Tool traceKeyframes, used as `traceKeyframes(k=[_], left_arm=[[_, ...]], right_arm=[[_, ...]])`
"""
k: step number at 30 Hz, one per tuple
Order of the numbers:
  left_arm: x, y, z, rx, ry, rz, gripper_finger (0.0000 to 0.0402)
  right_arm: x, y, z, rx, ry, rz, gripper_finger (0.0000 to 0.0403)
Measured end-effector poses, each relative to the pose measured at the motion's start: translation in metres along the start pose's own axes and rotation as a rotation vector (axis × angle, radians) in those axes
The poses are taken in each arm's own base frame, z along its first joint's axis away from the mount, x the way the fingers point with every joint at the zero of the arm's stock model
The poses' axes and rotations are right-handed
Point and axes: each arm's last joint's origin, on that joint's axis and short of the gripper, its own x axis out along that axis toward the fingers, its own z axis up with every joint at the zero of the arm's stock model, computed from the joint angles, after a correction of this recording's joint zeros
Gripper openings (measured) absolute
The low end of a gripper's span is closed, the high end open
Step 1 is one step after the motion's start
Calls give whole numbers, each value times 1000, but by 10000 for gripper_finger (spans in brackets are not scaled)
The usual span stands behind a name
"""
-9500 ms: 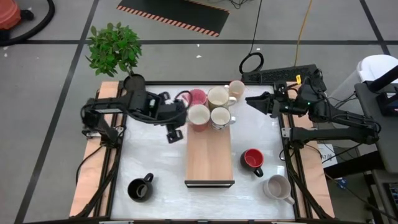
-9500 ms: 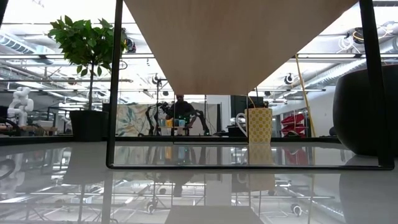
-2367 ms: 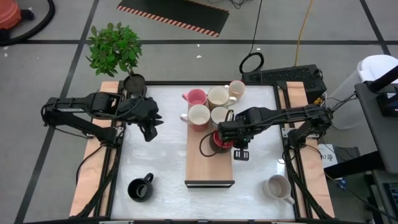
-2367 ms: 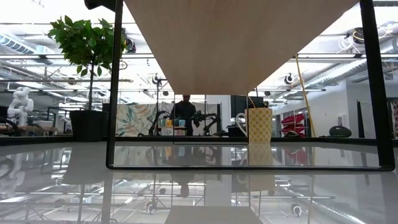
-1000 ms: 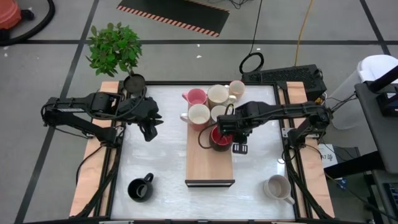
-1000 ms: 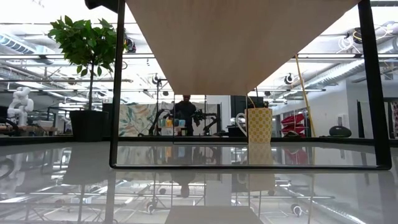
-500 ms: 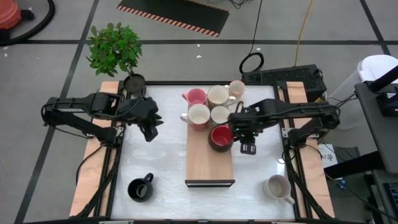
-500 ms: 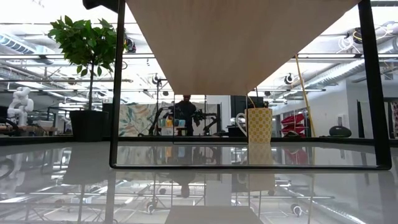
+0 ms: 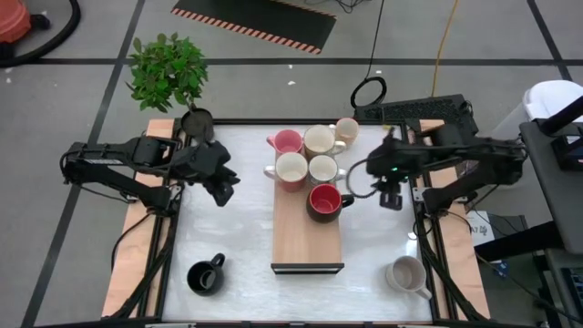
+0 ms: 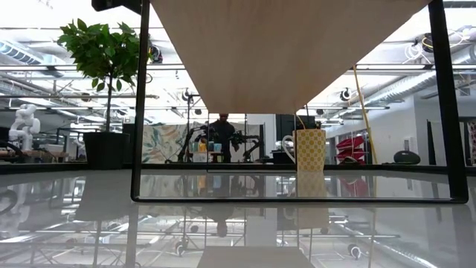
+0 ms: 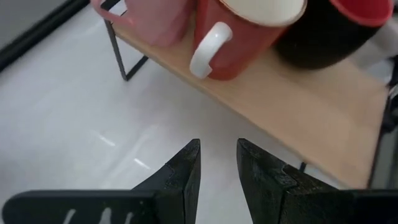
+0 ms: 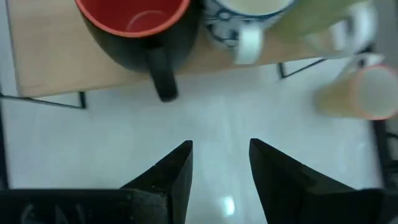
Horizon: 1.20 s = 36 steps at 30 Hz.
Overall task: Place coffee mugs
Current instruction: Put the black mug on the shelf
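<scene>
High view: the black ceramic mug with red inside [image 9: 324, 201] stands on the wooden shelf [image 9: 307, 239] mid-table; the right gripper [image 9: 390, 195], fingers spread and empty, hovers just beside its handle, toward the table's right edge.

Ahead of your right gripper [image 12: 219, 163], fingers parted and empty, the red-lined black mug [image 12: 140, 31] stands on the wooden shelf [image 12: 43, 59].

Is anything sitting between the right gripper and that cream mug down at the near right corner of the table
Nothing visible does. The right gripper hangs empty beside the wooden shelf, with only bare table between it and the cream mug.
</scene>
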Motion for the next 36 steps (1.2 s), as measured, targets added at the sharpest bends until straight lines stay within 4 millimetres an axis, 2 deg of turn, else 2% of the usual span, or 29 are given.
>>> traceKeyframes(k=[4, 8, 15, 19, 24, 28, 32, 36], left_arm=[[-1, -7, 4, -104, -50, -59, 108], [-5, -22, 9, -186, -132, -178, 108], [-5, -55, 22, -258, -321, -353, 108], [6, -74, 25, -267, -360, -413, 108], [21, -96, 21, -232, -315, -434, 108], [31, -105, 13, -229, -240, -439, 108], [35, -103, 2, -211, -153, -375, 108], [39, -92, -11, -159, -42, -249, 108]], right_arm=[[-14, -8, -17, -30, -75, -50, 146], [-19, -13, -36, -32, -115, -52, 146], [-25, -17, -68, 114, -134, 100, 146], [-24, -18, -83, 178, -135, 135, 146], [-19, -17, -92, 233, -146, 164, 146], [-13, -11, -90, 249, -118, 218, 146], [-4, -5, -85, 281, -78, 276, 146], [12, 0, -85, 364, -9, 260, 146]])
